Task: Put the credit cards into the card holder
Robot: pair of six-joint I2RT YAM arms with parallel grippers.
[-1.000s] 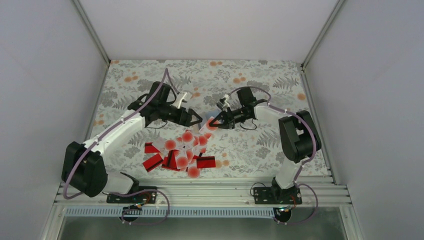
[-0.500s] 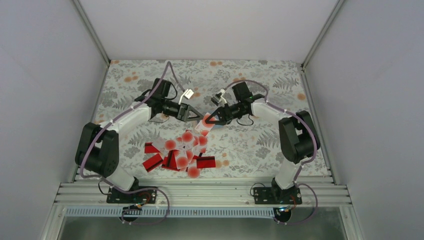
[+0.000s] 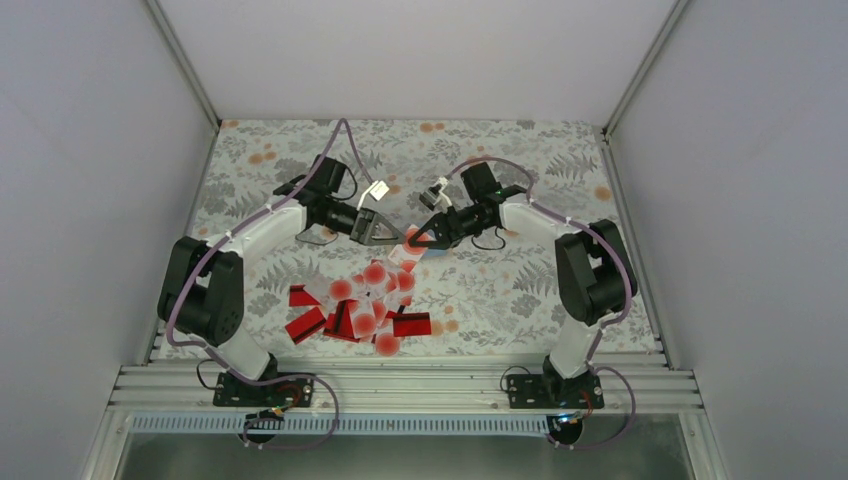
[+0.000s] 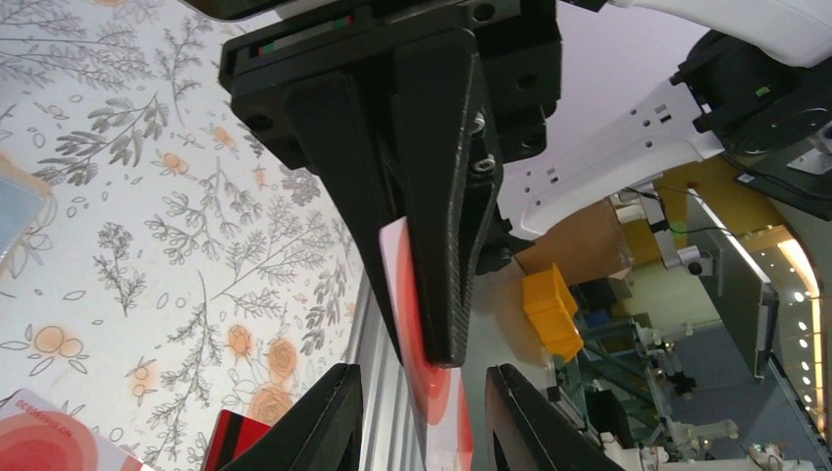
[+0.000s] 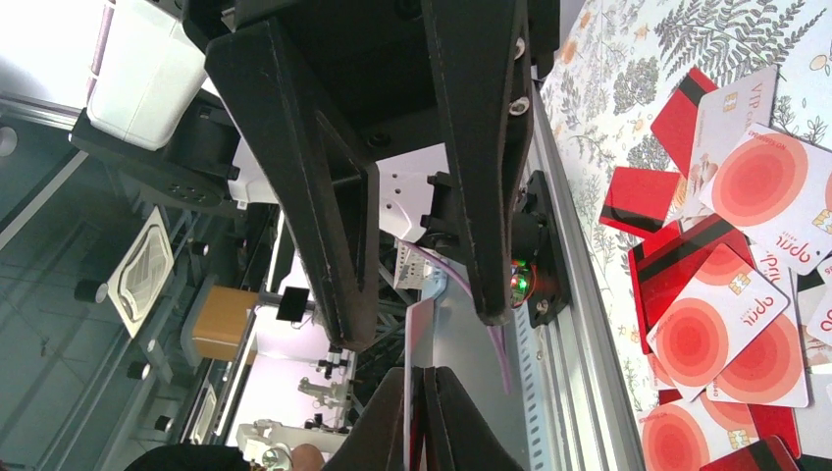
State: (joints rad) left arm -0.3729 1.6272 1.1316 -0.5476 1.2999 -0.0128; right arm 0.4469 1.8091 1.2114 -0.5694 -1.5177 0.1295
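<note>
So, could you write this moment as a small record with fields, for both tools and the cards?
right tool: shut on a white card with a red dot, raised above the table
left tool: open, one finger on either side of that same card, apparently not gripping yet
card pile: red cards and white red-dotted cards, loose and overlapping on the table, nearer the arm bases

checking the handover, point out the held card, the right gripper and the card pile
held card [image 4: 442, 402], left wrist view, its red dot
right gripper [image 3: 413, 242], top view, between fingertips
card pile [image 3: 362, 318], top view, pile's middle
</note>
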